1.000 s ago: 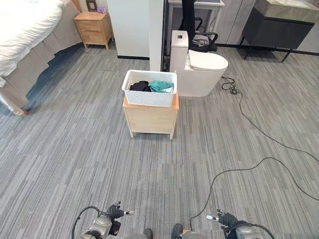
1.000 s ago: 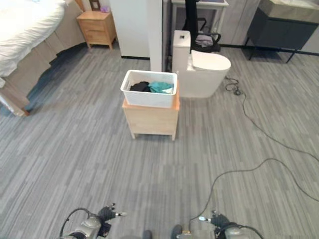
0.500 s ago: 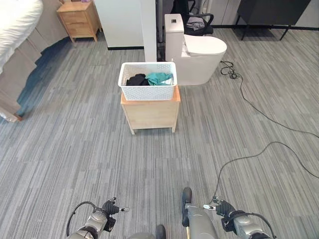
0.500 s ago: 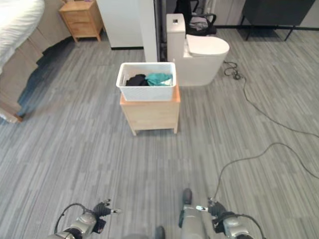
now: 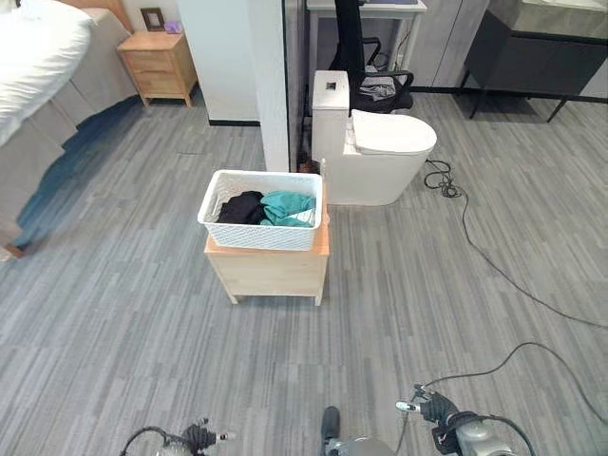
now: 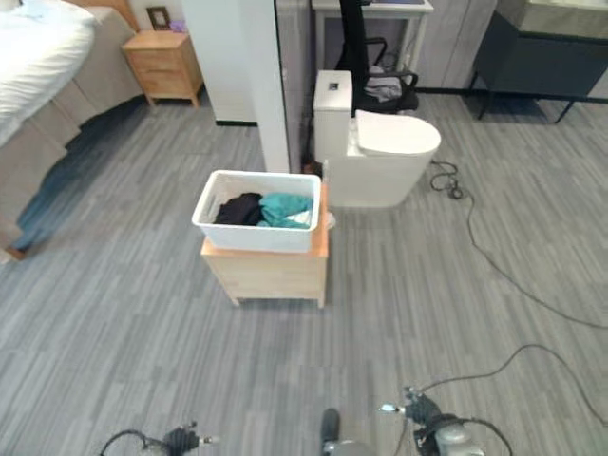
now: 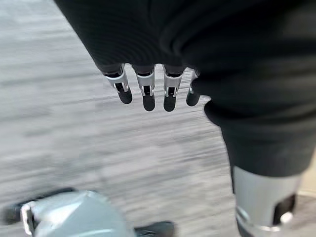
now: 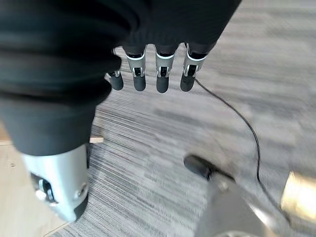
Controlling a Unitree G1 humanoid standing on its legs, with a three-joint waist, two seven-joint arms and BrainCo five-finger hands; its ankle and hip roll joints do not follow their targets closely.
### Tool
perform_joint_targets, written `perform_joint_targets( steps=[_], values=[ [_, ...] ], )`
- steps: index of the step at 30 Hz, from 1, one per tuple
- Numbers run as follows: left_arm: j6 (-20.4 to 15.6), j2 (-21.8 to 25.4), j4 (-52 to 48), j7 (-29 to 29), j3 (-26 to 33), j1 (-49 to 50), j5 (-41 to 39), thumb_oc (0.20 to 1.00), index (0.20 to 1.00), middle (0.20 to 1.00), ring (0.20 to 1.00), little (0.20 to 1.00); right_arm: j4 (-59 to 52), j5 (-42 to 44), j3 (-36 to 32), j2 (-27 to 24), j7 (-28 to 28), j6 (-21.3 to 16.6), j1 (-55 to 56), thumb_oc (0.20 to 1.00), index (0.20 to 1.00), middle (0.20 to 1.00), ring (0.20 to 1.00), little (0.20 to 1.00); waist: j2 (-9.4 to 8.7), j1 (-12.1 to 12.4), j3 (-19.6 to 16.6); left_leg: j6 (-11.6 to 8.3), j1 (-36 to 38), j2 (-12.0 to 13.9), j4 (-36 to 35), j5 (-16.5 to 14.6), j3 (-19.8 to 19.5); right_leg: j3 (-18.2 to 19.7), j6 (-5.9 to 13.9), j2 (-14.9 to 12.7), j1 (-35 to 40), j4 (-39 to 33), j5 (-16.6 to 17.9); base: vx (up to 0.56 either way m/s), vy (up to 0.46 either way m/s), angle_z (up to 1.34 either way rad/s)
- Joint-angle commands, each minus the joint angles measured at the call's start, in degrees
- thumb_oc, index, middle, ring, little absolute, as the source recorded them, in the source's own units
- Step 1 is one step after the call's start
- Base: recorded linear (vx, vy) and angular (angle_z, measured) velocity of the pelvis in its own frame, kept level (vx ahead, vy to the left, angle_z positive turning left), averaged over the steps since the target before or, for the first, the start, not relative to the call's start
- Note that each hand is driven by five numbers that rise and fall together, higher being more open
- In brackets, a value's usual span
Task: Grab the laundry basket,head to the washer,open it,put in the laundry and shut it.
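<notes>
Laundry basket (image 5: 260, 210) with dark and teal clothes sits on small wooden surface (image 5: 271, 268), well ahead of both robot hands. Left robot hand (image 7: 148, 89) and right robot hand (image 8: 150, 74) empty, fingers relaxed. Close in squarely, grip opposite rims, lift level.

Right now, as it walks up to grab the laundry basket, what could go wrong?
The laundry basket sits on a small wooden stand with its near-left side overhanging the top, so an uneven pull could tip it. A black cable runs across the floor on the robot's right and might catch a foot. The toilet and a white pillar stand close behind the basket, leaving little room there. The left hand and right hand hang open, low.
</notes>
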Motion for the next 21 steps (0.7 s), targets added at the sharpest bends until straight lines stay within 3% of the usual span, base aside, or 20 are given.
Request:
perform_joint_targets(
  steps=[1, 2, 3, 5, 6, 7, 9, 11, 15, 17, 21],
  values=[
    [-0.1, 4.3, -3.3, 0.6, -2.7, -3.6, -1.2, 1.0, 1.0, 1.0, 1.0, 1.0, -3.6, -1.6, -0.1, -3.8, -1.1, -1.1, -0.5, 1.0, 1.0, 1.0, 1.0, 1.0, -0.65, 0.5, 6.1, 4.78, 4.4, 1.9, -16.3, 8.7, 7.3, -1.4, 9.54, -4.3, -0.2, 1.8, -0.2, 0.14, -0.144, -0.06],
    [0.0, 3.9, -3.7, 0.9, -3.4, -4.7, -1.2, 1.0, 1.0, 1.0, 1.0, 1.0, -4.0, -1.9, -0.1, -4.1, -1.3, -1.0, -0.3, 1.0, 1.0, 1.0, 1.0, 1.0, -0.52, 0.6, 6.3, 4.94, 2.9, 2.3, -18.2, 7.8, 9.4, -2.2, 9.72, -4.3, 0.5, 1.4, -0.7, 0.19, -0.079, -0.05],
    [0.0, 3.7, -4.4, 1.4, -4.6, -6.0, 0.0, 1.0, 1.0, 1.0, 1.0, 1.0, -9.0, -3.6, -0.6, -5.5, -1.6, -0.9, 1.8, 1.0, 1.0, 1.0, 1.0, 1.0, -0.64, 0.3, 6.9, 5.67, -1.4, 4.1, -24.4, 4.5, 14.8, -4.3, 10.72, -5.3, 1.9, 0.3, -1.4, 0.21, -0.046, 0.18],
    [0.1, 4.2, -4.9, 1.7, -4.8, -6.7, 0.9, 1.0, 1.0, 1.0, 1.0, 1.0, -14.4, -5.8, -1.2, -6.9, -1.8, -0.9, 3.5, 1.0, 1.0, 1.0, 1.0, 1.0, -1.24, 0.5, 7.1, 6.22, -4.7, 5.0, -32.7, 3.1, 16.7, -5.2, 11.82, -5.9, 3.0, -0.5, -2.0, 0.27, 0.051, 0.95],
    [0.1, 4.7, -5.2, 2.1, -4.6, -6.8, 0.9, 1.0, 1.0, 1.0, 1.0, 1.0, -17.5, -8.3, -0.6, -7.9, -1.7, -1.2, 4.2, 1.0, 1.0, 1.0, 1.0, 1.0, -1.15, 2.0, 7.4, 5.5, -6.1, 4.6, -42.3, 7.7, 12.1, -4.0, 12.33, -5.2, 4.8, -1.0, -2.8, 0.5, 0.2, 0.52],
    [-0.1, 5.0, -4.7, 2.1, -4.5, -6.6, 0.4, 1.0, 1.0, 1.0, 1.0, 1.0, -18.4, -11.1, 0.9, -8.2, -1.4, -1.5, 3.5, 1.0, 1.0, 1.0, 1.0, 1.0, -1.03, 2.7, 7.5, 4.27, -6.7, 6.2, -48.1, 12.1, 7.6, -2.5, 12.35, -4.8, 6.3, -0.8, -4.2, 0.53, 0.233, -0.32],
    [-0.2, 5.6, -4.9, 2.1, -4.1, -6.5, 0.8, 1.0, 1.0, 1.0, 1.0, 1.0, -20.3, -14.4, 1.7, -9.1, -1.4, -1.4, 3.7, 1.0, 1.0, 1.0, 1.0, 1.0, -1.19, 2.2, 7.6, 3.53, -7.2, 8.4, -48.3, 13.6, 11.2, -2.2, 12.65, -5.6, 7.4, -0.1, -5.0, 0.42, 0.269, -0.83],
    [-0.1, 5.8, -5.2, 2.6, -2.7, -5.5, 0.9, 1.0, 1.0, 1.0, 1.0, 1.0, -22.5, -16.4, 0.9, -8.7, -0.8, -1.2, 5.4, 1.0, 1.0, 1.0, 1.0, 1.0, -1.97, 2.7, 6.8, 4.63, -6.5, 7.0, -45.5, 11.3, 11.6, -0.5, 13.79, -7.1, 9.3, 1.0, -6.1, 0.42, 0.366, -0.18],
    [-0.5, 6.2, -5.7, 2.8, -3.5, -5.6, 0.9, 1.0, 1.0, 1.0, 1.0, 1.0, -20.5, -15.1, 0.4, -7.1, -0.8, -0.9, 5.2, 1.0, 1.0, 1.0, 1.0, 1.0, -3.02, 3.0, 6.9, 6.37, -7.1, 4.9, -41.1, 7.2, 13.1, 1.2, 15.2, -10.3, 9.4, 2.1, -5.4, 0.23, 0.298, -0.1],
    [-0.7, 7.2, -6.6, 3.1, -3.7, -5.8, 1.2, 1.0, 1.0, 1.0, 1.0, 1.0, -19.5, -15.5, 2.0, -5.8, -0.6, -0.9, 3.2, 1.0, 1.0, 1.0, 1.0, 1.0, -3.96, 3.7, 7.0, 7.75, -6.7, 3.8, -38.9, 3.9, 14.8, 2.1, 16.61, -12.4, 8.8, 2.8, -2.5, 0.18, 0.304, -0.16],
    [-0.9, 8.6, -7.5, 3.1, -3.9, -5.9, 1.8, 1.0, 1.0, 1.0, 1.0, 1.0, -20.2, -15.2, 3.2, -5.7, -0.2, -0.9, 1.5, 1.0, 1.0, 1.0, 1.0, 1.0, -4.69, 4.3, 7.2, 9.24, -6.3, 2.3, -37.3, 1.0, 15.9, 2.8, 18.07, -14.7, 7.8, 4.7, 1.5, 0.12, 0.236, -0.27]
  ],
)
